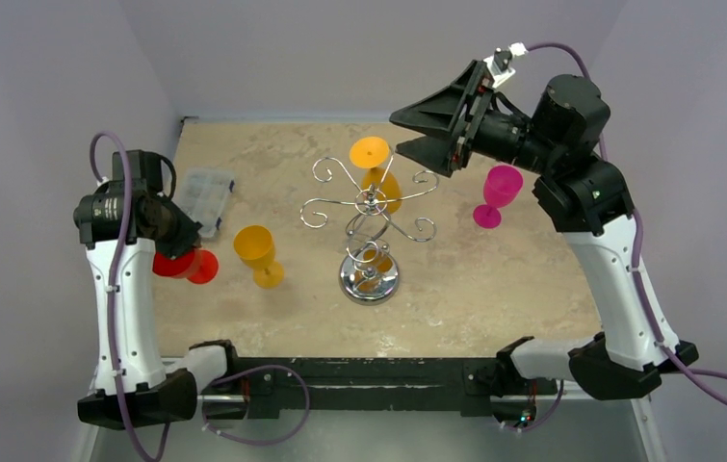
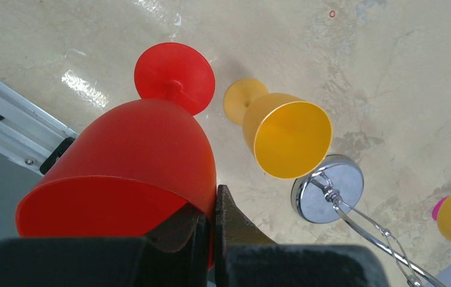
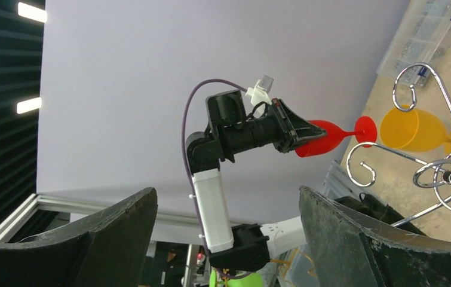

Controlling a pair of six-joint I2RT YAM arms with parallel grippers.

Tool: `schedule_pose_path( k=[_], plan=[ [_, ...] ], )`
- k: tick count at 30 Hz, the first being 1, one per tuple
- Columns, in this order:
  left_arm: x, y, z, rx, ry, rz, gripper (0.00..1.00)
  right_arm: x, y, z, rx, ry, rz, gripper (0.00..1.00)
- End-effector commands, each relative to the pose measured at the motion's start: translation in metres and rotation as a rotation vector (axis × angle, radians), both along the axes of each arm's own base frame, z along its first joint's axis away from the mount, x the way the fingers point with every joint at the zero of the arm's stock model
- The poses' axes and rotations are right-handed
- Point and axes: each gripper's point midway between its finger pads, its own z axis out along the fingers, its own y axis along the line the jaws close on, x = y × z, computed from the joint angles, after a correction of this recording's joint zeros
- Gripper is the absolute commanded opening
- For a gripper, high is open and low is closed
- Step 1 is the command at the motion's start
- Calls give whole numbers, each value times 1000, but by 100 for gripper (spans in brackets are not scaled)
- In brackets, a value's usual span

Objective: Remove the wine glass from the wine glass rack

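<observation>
**Top view.** My right gripper [image 1: 415,133] is raised beyond the wine glass rack [image 1: 369,219], on its right. The jaws are spread wide and hold nothing. My left gripper [image 1: 178,252] is at the left side of the table [image 1: 494,289], clamped on the red wine glass [image 1: 191,267]. The rack stands mid-table on its round base. One orange wine glass [image 1: 376,173] hangs from the rack upside down, foot uppermost, on the far side of the stem. A yellow wine glass [image 1: 257,252] stands upright between the red glass and the rack base. A pink wine glass [image 1: 494,195] stands to the right of the rack, apart from it. A clear plastic box [image 1: 203,197] lies at the far left.

**Left wrist view.** My fingers [image 2: 238,224] are pressed together on the rim of the red glass, one inside the bowl and one outside. Its foot is clear of the table. The yellow glass stands just beside it, with the chrome base near.

**Right wrist view.** My fingers [image 3: 121,230] stand far apart with nothing between them. Across the table, the left arm holds the red glass by its rim. The rack's scroll arms show at the right edge.
</observation>
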Motion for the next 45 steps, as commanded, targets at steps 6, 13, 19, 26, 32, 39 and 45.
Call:
schedule_pose_path(
  k=[6, 13, 19, 26, 32, 39, 45],
  plan=[
    [13, -6, -55, -114, 64, 52, 0, -10, -4, 8, -1, -39, 20, 86],
    [23, -11, -78, -179, 101, 61, 0, -8, -8, 4, -9, -31, -14, 86],
    [31, 8, -92, -99, 142, 92, 0, -9, -11, -6, -12, -20, -38, 86],
    [45, 16, -102, -65, 148, 83, 0, -5, -13, -9, -20, -17, -51, 86],
    [53, 19, -107, -48, 121, 53, 0, 0, -10, -7, -20, -20, -47, 86],
    [56, 20, -113, -42, 120, 33, 0, 6, -8, -6, -16, -22, -51, 86],
    [59, 19, -113, -47, 121, 27, 7, 9, -7, -7, -15, -19, -57, 85]
  ],
)
